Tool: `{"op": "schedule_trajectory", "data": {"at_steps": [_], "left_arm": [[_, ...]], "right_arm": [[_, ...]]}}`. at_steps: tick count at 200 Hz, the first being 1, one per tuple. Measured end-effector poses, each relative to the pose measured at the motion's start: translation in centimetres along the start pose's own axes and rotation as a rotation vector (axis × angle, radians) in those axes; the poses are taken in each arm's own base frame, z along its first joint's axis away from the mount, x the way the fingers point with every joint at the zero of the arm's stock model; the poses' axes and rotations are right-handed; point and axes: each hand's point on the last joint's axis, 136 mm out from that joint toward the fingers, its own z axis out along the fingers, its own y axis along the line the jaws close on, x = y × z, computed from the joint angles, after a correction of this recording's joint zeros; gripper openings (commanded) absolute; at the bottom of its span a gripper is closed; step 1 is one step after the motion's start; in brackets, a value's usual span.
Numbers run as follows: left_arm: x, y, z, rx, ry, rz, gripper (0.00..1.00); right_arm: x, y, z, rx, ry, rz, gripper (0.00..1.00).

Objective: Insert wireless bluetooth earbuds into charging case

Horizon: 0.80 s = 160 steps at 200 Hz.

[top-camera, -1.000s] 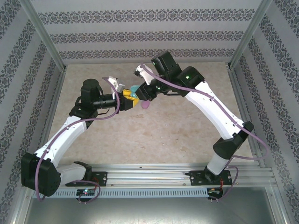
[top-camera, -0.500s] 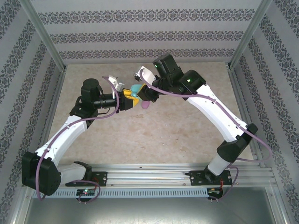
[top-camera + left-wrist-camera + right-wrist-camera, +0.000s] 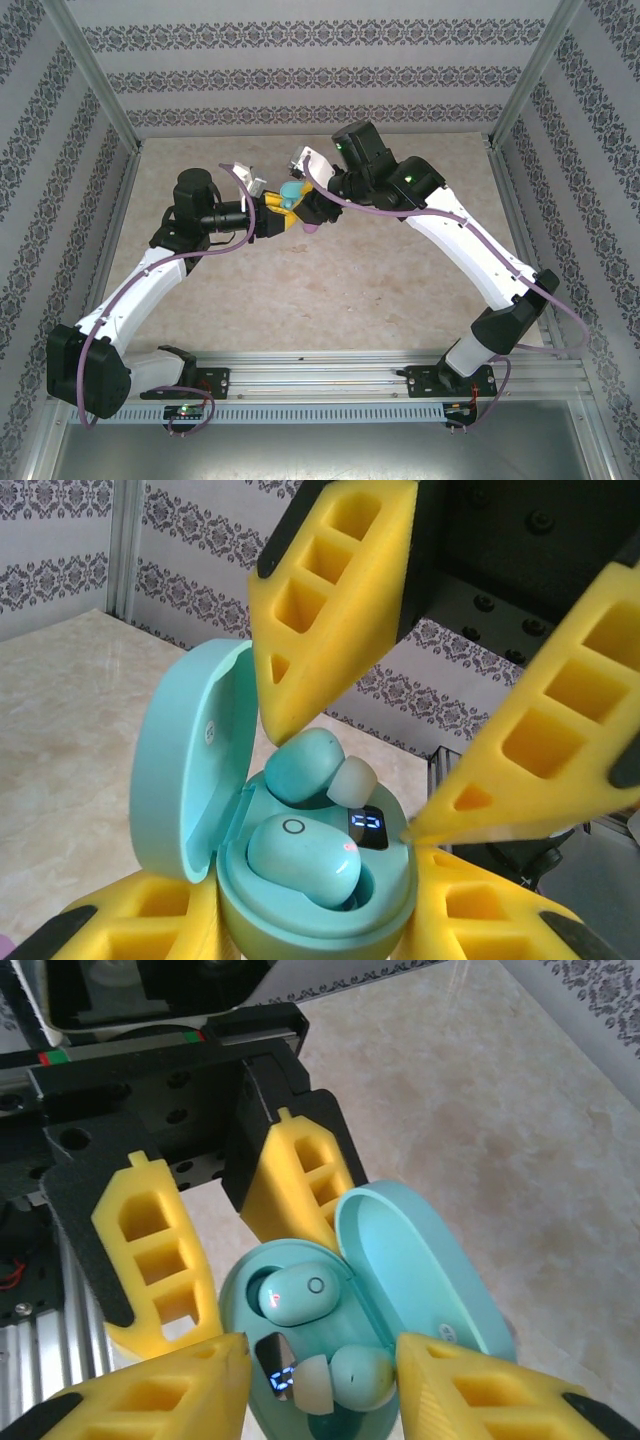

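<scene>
The left fingers (image 3: pixel 150 1250) clamp the open teal charging case (image 3: pixel 235 1300). The right fingers (image 3: pixel 490 1390) stand apart with a light blue earbud (image 3: pixel 360 1372) between them, unseated on its socket. Its long axis runs finger to finger, white tip toward the display. Best turned tip-down first, then pressed gently straight down beside the seated earbud (image 3: pixel 295 1295).

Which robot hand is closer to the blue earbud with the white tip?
Right. The right gripper has its open fingers on either side of that earbud, just above the case. The left gripper is lower down, clamped around the case's base.
</scene>
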Motion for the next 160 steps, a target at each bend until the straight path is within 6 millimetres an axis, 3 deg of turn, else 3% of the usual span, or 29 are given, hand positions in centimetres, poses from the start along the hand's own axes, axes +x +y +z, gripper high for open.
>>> {"op": "schedule_trajectory", "data": {"at_steps": [85, 160], "left_arm": [[-0.8, -0.1, 0.0, 0.004, -0.025, 0.027, 0.08], [-0.9, -0.1, 0.0, 0.004, -0.03, 0.035, 0.08]], "right_arm": [[-1.6, 0.1, -1.6, -0.127, -0.069, 0.25, 0.52], [-2.3, -0.6, -2.3, -0.198, -0.091, 0.492, 0.48]]}}
